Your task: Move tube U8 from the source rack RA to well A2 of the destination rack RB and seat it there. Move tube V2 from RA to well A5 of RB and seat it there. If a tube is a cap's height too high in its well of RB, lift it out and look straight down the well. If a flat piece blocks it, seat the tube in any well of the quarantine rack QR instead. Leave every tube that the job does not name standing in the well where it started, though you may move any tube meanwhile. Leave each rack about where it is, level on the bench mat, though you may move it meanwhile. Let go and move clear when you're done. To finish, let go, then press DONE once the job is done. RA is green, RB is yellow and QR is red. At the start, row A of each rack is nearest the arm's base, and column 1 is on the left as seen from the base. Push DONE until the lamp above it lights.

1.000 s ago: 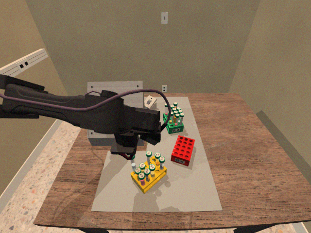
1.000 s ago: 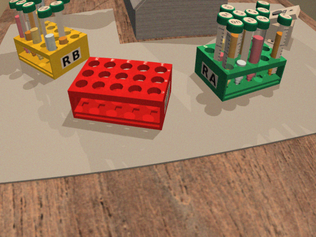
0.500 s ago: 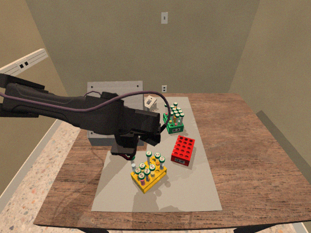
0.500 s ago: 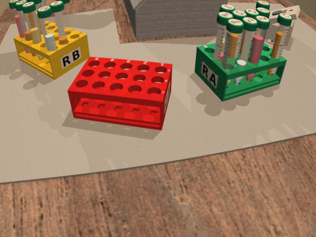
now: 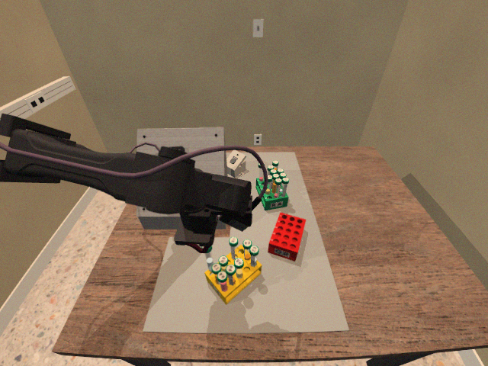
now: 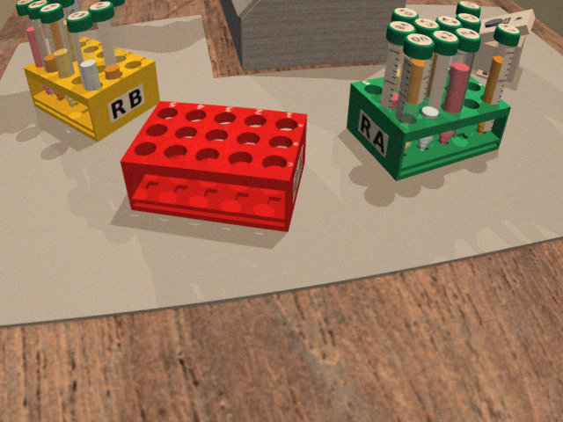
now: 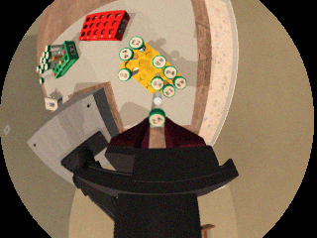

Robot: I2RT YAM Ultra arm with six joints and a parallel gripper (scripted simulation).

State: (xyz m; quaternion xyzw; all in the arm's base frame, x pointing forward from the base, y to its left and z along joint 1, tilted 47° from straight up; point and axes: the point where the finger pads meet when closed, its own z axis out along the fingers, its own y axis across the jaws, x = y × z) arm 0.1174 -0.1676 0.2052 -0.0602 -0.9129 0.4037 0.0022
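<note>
The gripper (image 5: pixel 204 248) (image 7: pixel 157 120) is shut on a tube with a green cap (image 5: pixel 209 256) (image 7: pixel 157 117). The cap sits right between its two dark red fingers. The letters on the cap look like V2 turned upside down, but they are blurry. The tube stands about upright, at the edge of the yellow rack RB (image 5: pixel 233 291) (image 6: pixel 125 102) (image 7: pixel 147 79). I cannot tell if its bottom tip is in a well.

In the top view, RB is at about 4 o'clock from the gripper. It sits on the gray mat (image 5: pixel 291 307) (image 6: pixel 191 258) (image 7: pixel 163 20) with lots of green-capped tubes standing up in it. The red rack QR (image 5: pixel 282 252) (image 6: pixel 213 174) (image 7: pixel 105 27) is at 2 o'clock from RB, and its round wells face up. The green rack RA (image 5: pixel 275 204) (image 6: pixel 399 136) (image 7: pixel 72 58) is between 11 and 12 o'clock from QR, packed with tubes. A small pale box (image 5: pixel 236 163) (image 6: pixel 518 45) (image 7: pixel 52 101) is at 10 o'clock from RA. I cannot tell which tube is U8, because many cap letters are too small or blurry.

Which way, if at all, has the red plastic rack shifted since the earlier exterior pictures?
No: the red rack keeps its place beside the yellow rack.
</note>
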